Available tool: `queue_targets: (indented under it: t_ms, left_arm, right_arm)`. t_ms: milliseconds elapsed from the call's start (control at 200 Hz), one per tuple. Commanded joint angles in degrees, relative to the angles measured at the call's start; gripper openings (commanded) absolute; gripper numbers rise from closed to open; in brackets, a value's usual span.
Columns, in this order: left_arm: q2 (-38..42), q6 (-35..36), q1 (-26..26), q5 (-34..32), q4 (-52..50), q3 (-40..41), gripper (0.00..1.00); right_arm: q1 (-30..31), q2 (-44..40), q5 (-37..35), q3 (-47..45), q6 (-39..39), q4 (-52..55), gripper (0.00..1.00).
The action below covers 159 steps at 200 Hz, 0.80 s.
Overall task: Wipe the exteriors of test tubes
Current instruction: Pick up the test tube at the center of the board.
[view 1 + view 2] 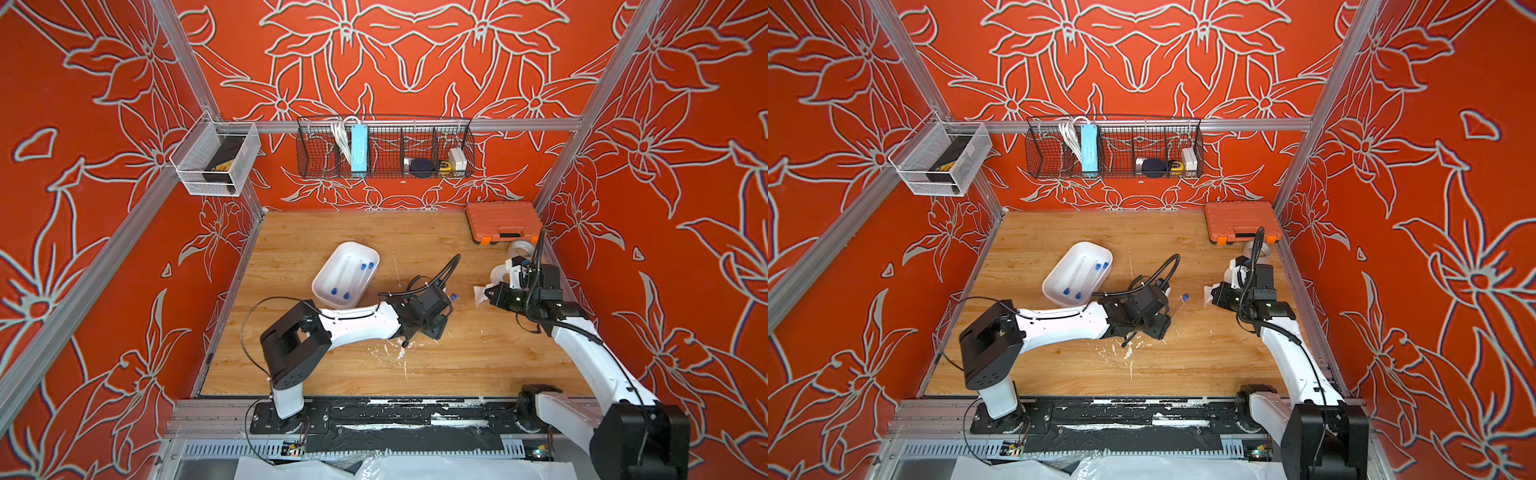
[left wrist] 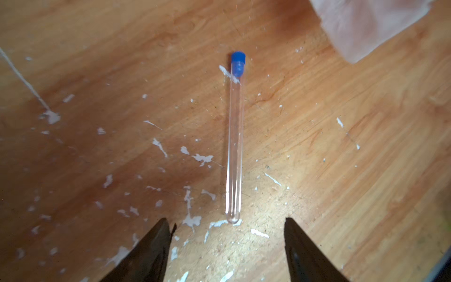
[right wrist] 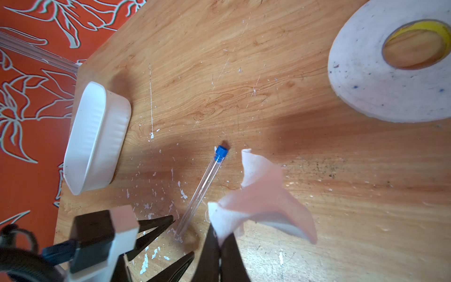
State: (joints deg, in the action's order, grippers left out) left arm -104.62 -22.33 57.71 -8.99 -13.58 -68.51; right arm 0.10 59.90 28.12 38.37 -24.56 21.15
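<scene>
The left gripper (image 2: 227,225) has its 2 fingers spread wide and holds nothing. 1 test tube (image 2: 234,146) lies flat on the wooden table (image 2: 341,171), its round end between the tips. The right gripper (image 3: 220,236) pinches a white tissue (image 3: 263,200) just beside that tube. More tubes (image 1: 347,277) lie in the white tray (image 1: 328,266), near the left arm.
</scene>
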Motion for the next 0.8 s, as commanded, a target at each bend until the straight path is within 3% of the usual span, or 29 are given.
queue_targets:
  t_ms: [0,170,340,571,791]
  left_arm:
    - [-3.79,-0.35,1.34,-1.55,2.07,-2.33,0.69]
    - [-8.01,-0.33,1.95,-2.49,2.48,-3.47,0.62]
    - [-9.9,-0.69,2.7,-4.79,0.41,-3.54,0.47]
    - [-10.4,-0.48,3.72,-4.94,0.4,-1.39,0.13]
    - [-4.12,-0.92,3.25,-3.51,2.15,0.89,0.06]
  right_arm:
    - [-0.8,-1.28,1.96,-1.32,0.04,0.93,0.0]
    - [-0.91,-0.88,3.25,-2.08,-0.32,-0.28,0.0]
    - [-0.89,-0.51,4.36,-2.77,-0.93,-1.89,0.0]
    - [-0.9,-0.53,5.73,-3.71,-1.59,-3.47,0.0]
    - [-0.87,-1.05,9.74,-4.46,-0.93,-4.14,0.0]
